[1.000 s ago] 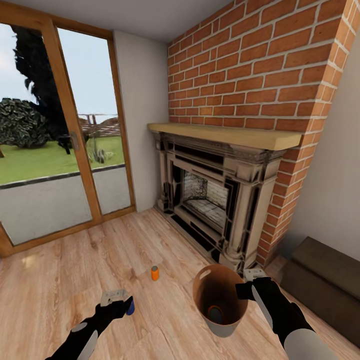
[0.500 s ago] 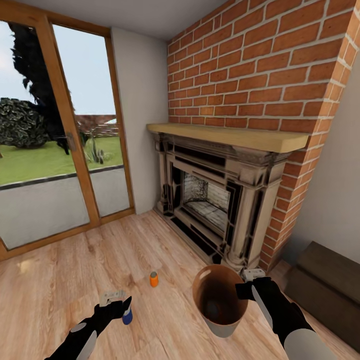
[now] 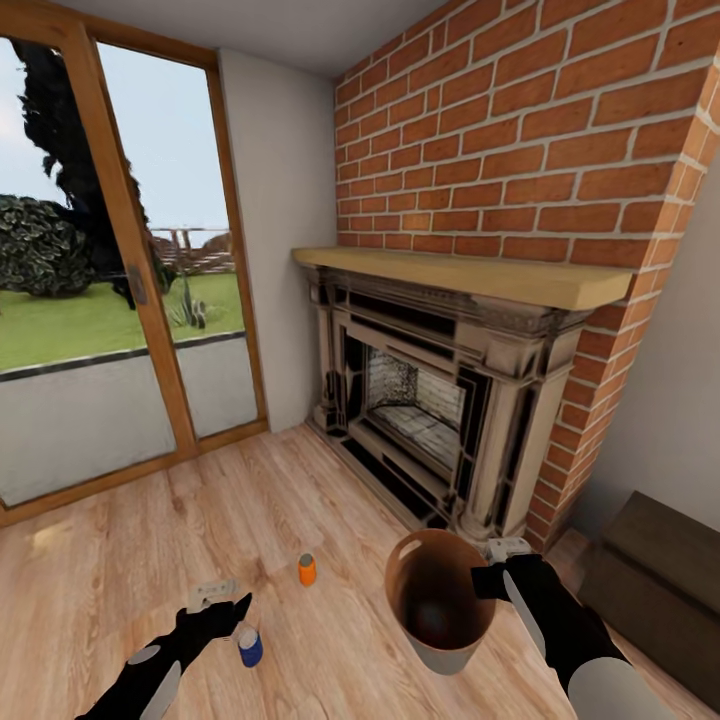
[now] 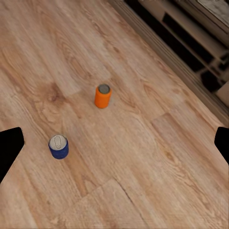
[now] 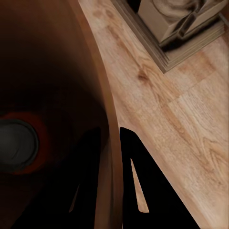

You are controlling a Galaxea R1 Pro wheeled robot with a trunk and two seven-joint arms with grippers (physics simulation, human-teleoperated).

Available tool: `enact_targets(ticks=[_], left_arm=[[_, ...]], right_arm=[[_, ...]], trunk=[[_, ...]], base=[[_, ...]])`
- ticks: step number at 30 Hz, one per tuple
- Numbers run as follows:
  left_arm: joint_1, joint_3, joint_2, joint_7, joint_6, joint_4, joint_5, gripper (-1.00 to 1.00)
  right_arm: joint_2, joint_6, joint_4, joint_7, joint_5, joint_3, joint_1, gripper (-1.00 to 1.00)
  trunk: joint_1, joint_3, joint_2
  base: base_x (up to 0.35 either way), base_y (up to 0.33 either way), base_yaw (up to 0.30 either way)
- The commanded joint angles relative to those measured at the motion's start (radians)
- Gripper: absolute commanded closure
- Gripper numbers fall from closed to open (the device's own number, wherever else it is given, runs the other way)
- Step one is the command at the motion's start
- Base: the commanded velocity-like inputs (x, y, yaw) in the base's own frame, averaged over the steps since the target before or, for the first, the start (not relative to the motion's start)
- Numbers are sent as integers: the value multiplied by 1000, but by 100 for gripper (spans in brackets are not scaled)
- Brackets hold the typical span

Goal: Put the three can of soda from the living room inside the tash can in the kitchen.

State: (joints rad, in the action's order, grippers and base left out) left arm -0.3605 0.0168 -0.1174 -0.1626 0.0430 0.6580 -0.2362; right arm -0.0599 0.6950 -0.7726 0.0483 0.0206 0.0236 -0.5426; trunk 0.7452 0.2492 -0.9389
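Observation:
My right gripper (image 3: pixel 488 580) is shut on the rim of the trash can (image 3: pixel 447 650), which it holds upright above the floor. In the right wrist view its fingers (image 5: pixel 136 167) straddle the brown wall (image 5: pixel 102 90), and one orange soda can (image 5: pixel 16 143) lies at the bin's bottom. A second orange can (image 3: pixel 307 570) (image 4: pixel 102 96) stands on the wood floor before the fireplace. The dark blue can (image 3: pixel 250 648) (image 4: pixel 58 146) stands nearer me. My left gripper (image 3: pixel 228 608) (image 4: pixel 114 148) hovers open above and just left of the blue can, touching nothing.
The red brick fireplace (image 3: pixel 440 400) with its wooden mantel rises straight ahead. Wood-framed glass doors (image 3: pixel 130 290) fill the left wall. A dark low bench or step (image 3: pixel 655 560) sits at the right, close to my right arm.
The whole view has shifted slightly as the camera moved. My left gripper has drawn off to the left of the blue can, which now shows whole. The right gripper and bin hold steady.

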Motion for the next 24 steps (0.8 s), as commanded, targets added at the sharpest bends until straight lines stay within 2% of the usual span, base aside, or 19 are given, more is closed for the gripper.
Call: enact_targets(ticks=[1, 10, 17, 24], left_arm=[[0, 0, -4, 0, 0, -1, 0, -100], [0, 0, -9, 0, -1, 0, 0, -100], [0, 0, -10, 0, 0, 0, 0, -100], [0, 0, -10, 0, 0, 0, 0, -100]], right_arm=[[0, 0, -1, 4, -11, -1, 0, 100], [1, 0, 0, 4, -11, -1, 0, 100], [2, 0, 1, 4, -11, -1, 0, 100], [2, 0, 1, 4, -11, -1, 0, 100]], trunk=[[0, 0, 0], [0, 0, 0], [0, 0, 0], [0, 0, 0]], base=[[187, 47, 0], [80, 13, 0], [250, 1, 0], [95, 0, 0]])
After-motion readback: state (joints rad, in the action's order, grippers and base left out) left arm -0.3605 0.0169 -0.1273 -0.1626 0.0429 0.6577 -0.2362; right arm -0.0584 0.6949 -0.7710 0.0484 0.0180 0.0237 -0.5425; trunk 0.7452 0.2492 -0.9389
